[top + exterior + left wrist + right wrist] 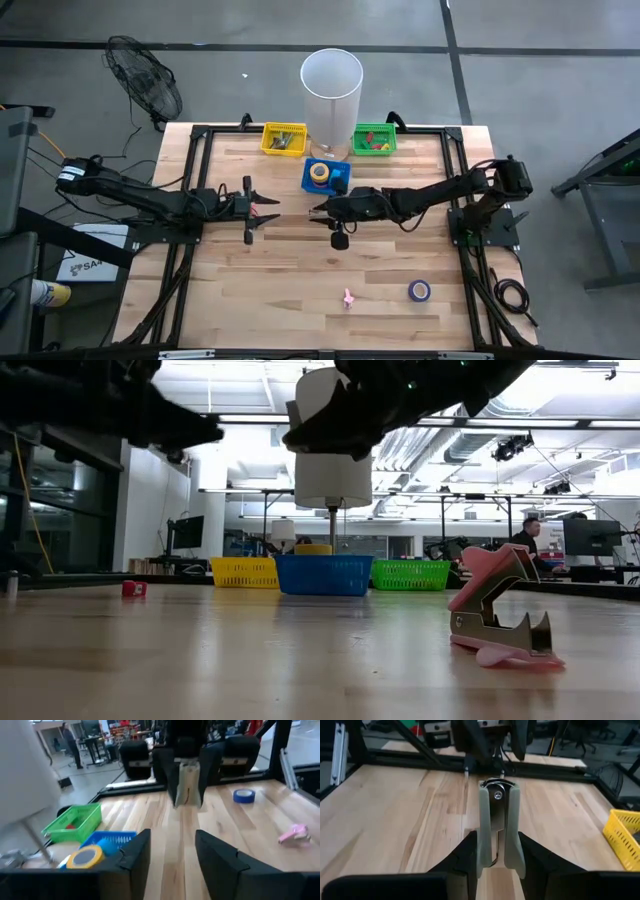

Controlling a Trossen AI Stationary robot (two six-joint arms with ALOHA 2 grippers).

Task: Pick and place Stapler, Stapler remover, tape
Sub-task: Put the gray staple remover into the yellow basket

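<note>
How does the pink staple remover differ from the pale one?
The pink staple remover lies free on the table; the pale staple remover is clamped in the right gripper over mid-table. One is pink, the other pale green. Both are claw-type removers.

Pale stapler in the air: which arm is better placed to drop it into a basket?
Right. The right gripper already clamps the pale stapler and hangs just in front of the blue basket. The left gripper is open and empty.
</note>
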